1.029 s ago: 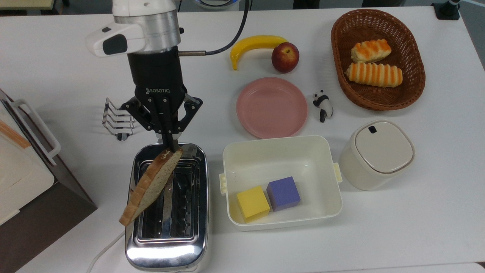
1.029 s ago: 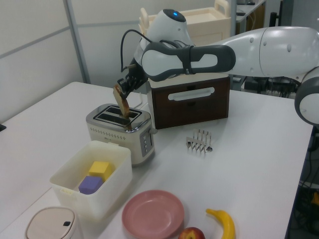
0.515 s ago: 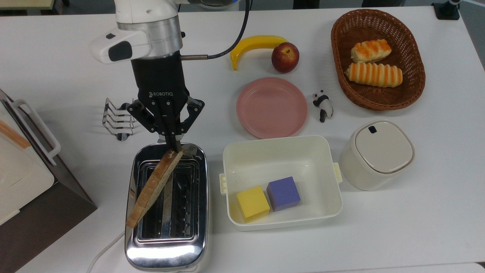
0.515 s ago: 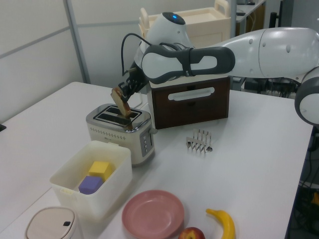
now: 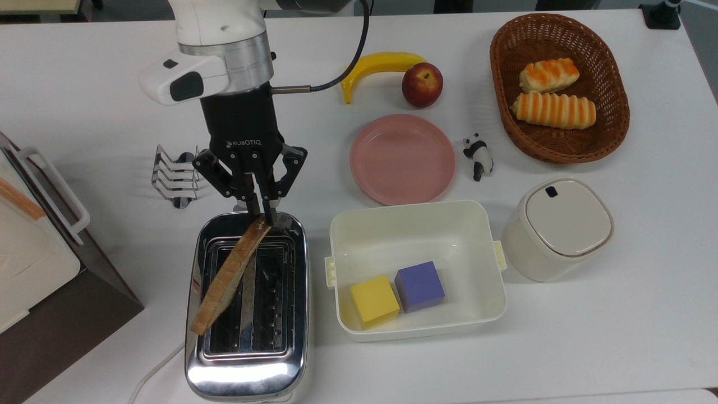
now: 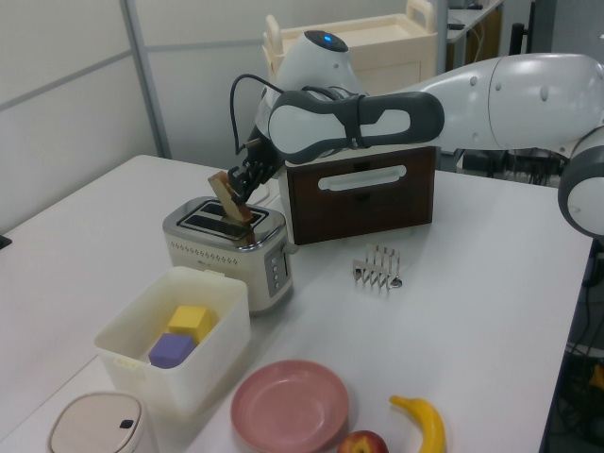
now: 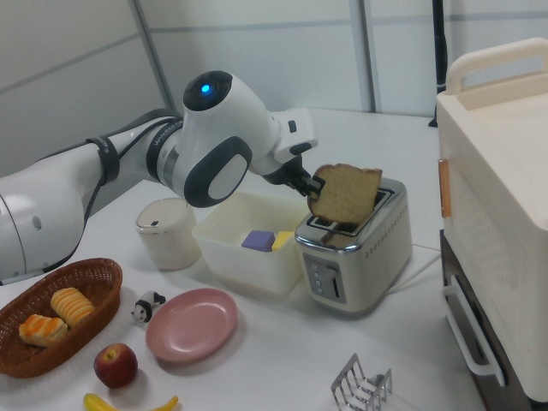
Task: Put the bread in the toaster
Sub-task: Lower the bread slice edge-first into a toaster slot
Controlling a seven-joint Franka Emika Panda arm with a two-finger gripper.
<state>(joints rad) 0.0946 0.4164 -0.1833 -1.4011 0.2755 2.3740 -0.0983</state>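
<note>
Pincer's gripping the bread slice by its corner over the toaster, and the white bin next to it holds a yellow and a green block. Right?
Not quite. The pincer does grip the bread by a corner over the toaster, but the white bin holds a yellow block and a purple block, not a green one, as the top view shows.

White worktop [image 5: 617, 336] under even light — pale grey wall panels [image 6: 66, 85] behind, a second desk [image 6: 472, 19] beyond.
</note>
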